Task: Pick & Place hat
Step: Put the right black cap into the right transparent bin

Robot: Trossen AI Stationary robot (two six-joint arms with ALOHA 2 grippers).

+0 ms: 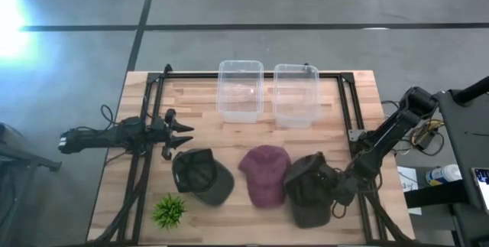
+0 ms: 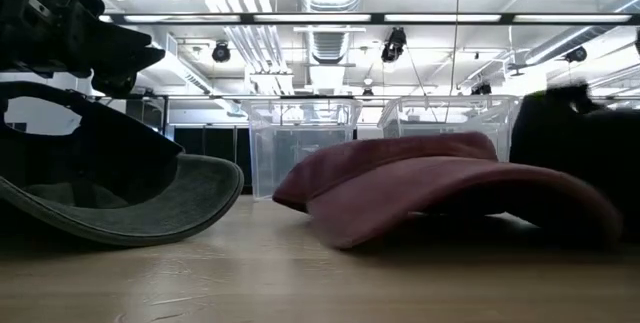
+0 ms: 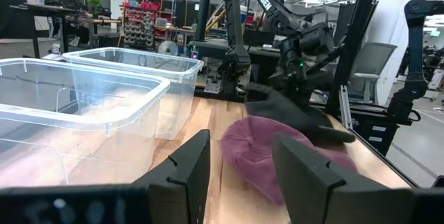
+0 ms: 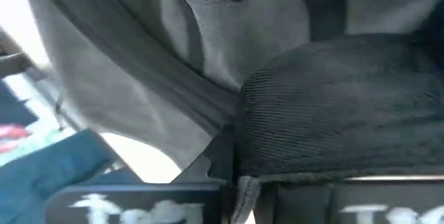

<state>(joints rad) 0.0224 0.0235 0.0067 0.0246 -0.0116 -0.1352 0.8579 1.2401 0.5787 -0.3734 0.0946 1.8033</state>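
Observation:
Three caps lie in a row near the table's near edge. An olive cap (image 1: pixel 202 175) rests upside down on its crown (image 2: pixel 110 198). A maroon cap (image 1: pixel 265 173) sits crown up in the middle (image 2: pixel 420 183). A dark grey cap (image 1: pixel 308 190) is on the right, with my right gripper (image 1: pixel 340 190) shut on it. My left gripper (image 1: pixel 180 132) is open and hovers just beyond the olive cap, toward the far edge, touching nothing. In the left wrist view its fingers (image 3: pixel 239 172) point toward the maroon cap (image 3: pixel 274 151). My right gripper holds the dark grey cap at its right-hand side (image 1: pixel 328 190), coming slanting from the table's right. Cap fabric (image 4: pixel 291 106) fills the right wrist view and a fold of it (image 4: pixel 243 189) runs between the fingers. In the left wrist view the cap's brim (image 3: pixel 326 132) juts over the maroon cap.
Two clear plastic bins (image 1: pixel 241 90) (image 1: pixel 296 94) stand side by side at the far middle of the table. A small green plant (image 1: pixel 169 210) sits at the near left corner. A black frame rail (image 1: pixel 348 105) borders the wooden top.

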